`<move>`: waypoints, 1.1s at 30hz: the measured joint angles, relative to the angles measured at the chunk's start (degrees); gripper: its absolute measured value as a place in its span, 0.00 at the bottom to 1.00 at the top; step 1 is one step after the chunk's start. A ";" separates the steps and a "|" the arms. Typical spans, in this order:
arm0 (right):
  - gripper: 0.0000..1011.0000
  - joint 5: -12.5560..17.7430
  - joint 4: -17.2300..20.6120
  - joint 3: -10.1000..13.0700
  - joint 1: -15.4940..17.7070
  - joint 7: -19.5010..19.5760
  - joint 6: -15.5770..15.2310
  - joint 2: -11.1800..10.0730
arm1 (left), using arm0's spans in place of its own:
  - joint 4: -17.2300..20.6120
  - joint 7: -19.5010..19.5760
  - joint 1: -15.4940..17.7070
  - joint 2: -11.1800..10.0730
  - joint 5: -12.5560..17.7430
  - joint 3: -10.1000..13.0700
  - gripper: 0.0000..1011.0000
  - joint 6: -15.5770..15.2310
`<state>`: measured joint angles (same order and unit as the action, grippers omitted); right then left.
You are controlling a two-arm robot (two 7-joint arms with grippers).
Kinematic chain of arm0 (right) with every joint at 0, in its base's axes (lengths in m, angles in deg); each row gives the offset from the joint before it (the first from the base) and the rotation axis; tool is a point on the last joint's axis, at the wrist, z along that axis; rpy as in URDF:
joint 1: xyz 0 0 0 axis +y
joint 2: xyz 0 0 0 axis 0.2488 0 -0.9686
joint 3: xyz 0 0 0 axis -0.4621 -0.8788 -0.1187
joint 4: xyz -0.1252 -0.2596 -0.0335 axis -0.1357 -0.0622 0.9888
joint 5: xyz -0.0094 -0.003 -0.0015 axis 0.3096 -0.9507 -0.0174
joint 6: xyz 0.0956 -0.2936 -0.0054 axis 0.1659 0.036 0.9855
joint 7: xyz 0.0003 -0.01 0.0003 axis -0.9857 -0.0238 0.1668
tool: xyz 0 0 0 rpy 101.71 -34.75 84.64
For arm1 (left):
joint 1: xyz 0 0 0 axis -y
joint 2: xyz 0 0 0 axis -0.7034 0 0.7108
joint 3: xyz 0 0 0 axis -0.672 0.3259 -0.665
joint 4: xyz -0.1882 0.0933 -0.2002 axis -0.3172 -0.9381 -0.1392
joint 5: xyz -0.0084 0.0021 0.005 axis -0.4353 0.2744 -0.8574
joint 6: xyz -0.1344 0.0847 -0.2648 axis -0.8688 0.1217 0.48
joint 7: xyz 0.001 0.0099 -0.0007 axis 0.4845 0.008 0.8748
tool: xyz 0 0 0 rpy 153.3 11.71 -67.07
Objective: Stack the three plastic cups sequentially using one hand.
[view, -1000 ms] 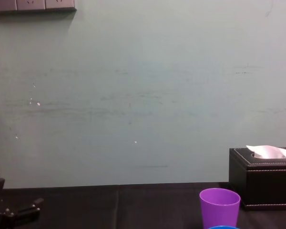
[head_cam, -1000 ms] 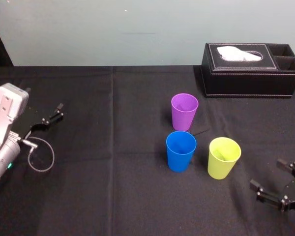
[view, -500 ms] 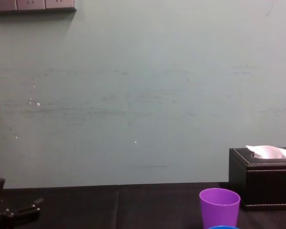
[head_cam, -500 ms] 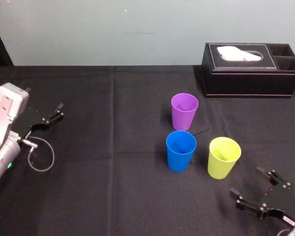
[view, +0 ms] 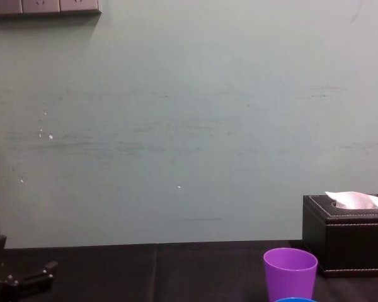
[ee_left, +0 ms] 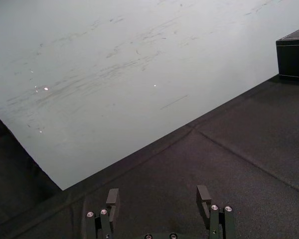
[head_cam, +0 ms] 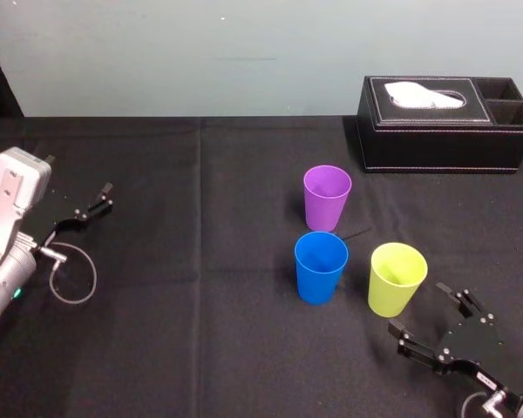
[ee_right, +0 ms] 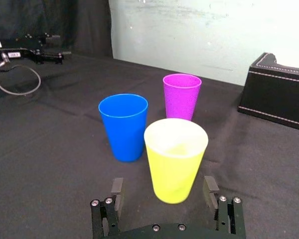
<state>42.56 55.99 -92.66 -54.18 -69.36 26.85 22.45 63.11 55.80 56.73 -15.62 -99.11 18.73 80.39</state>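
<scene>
**Head view: three cups standing loose, stacking not yet begun**

Nothing is stacked yet. The purple tapered plastic tumbler (head_cam: 327, 198), the blue plastic tumbler (head_cam: 320, 268) and the yellow-green plastic tumbler (head_cam: 397, 280) are all standing upright and apart, mouths up and empty. The purple one is sitting farthest from the robot. The blue one is just nearer than it, and the yellow-green one is beside the blue, toward the robot's right. Both nestings are, by my reading, waiting to be done.

The black bar-fingered right gripper (head_cam: 418, 312) is hovering low over the table, just on the near side of the yellow-green tumbler. Its jaws are spread wide apart and holding nothing. From the right wrist view the cup is lining up between the two fingers but slightly ahead of them, and no contact is showing. I judge the first grasp is being set up here.

The black left gripper (head_cam: 87, 207) is resting parked at the far left of the table, jaws also apart and empty, with a thin looped grey cable (head_cam: 74, 274) lying beside its arm.

A creased black cloth-covered table (head_cam: 200, 305) is carrying everything. A black stitched leather-look tissue box (head_cam: 444, 131) is standing at the far right edge, well apart from the cups, with a white tissue (head_cam: 423, 94) poking up from it. A pale grey-green scuffed wall (head_cam: 200, 52) is closing off the room behind, and white socket plates (view: 44, 6) are showing high on it in the chest view.
</scene>
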 joint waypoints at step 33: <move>0.99 -3.63 -4.20 -0.14 -5.42 -0.72 -1.81 9.37 | 0.00 0.00 0.00 0.00 0.00 0.00 1.00 0.00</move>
<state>38.93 51.79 -92.81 -59.60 -70.08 25.04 31.82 63.11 55.79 56.73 -15.62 -99.12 18.73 80.39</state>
